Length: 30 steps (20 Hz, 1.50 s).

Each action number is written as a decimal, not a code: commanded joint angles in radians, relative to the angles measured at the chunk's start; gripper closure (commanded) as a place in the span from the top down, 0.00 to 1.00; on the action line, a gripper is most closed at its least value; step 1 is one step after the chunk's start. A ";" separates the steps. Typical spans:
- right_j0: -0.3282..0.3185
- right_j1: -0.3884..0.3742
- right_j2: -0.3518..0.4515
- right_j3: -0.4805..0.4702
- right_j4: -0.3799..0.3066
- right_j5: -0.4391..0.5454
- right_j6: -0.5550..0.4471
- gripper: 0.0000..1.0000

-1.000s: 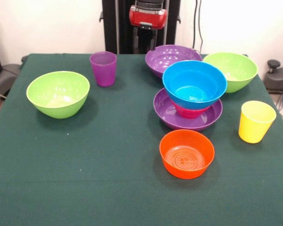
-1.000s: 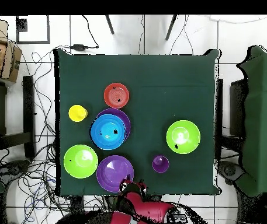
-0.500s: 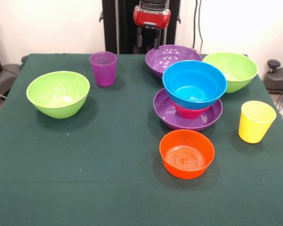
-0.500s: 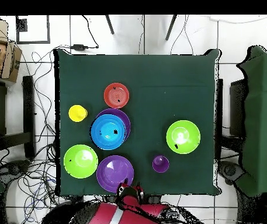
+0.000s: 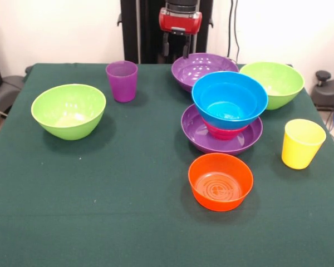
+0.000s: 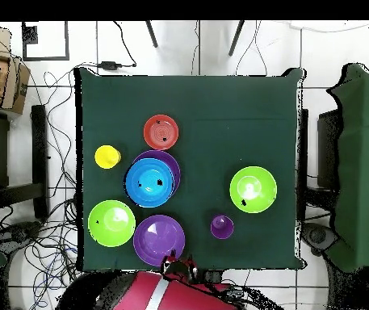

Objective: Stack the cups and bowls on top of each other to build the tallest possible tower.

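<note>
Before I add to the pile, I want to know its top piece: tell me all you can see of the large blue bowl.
The large blue bowl is glossy, opaque-looking plastic, round, with a flared rim and a narrower flat bottom. It sits upright and empty, open side up, on a small red-pink bowl that shows only below it, and both rest in a wide purple bowl. Nothing lies in it or grips it. From overhead it nearly covers the purple one.
</note>
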 commanded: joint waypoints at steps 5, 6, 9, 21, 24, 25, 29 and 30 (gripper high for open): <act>-0.001 0.148 0.069 -0.114 0.023 -0.117 0.148 1.00; -0.002 0.156 0.070 -0.119 0.024 -0.121 0.147 1.00; -0.002 0.180 0.068 -0.133 0.030 -0.140 0.144 1.00; -0.010 0.254 0.076 -0.189 0.043 -0.189 0.134 1.00; -0.010 0.265 0.075 -0.195 0.047 -0.200 0.132 1.00; -0.011 0.268 0.075 -0.198 0.047 -0.202 0.131 1.00; -0.017 0.276 0.078 -0.211 0.047 -0.201 0.128 1.00; -0.013 0.278 0.075 -0.207 0.049 -0.209 0.129 1.00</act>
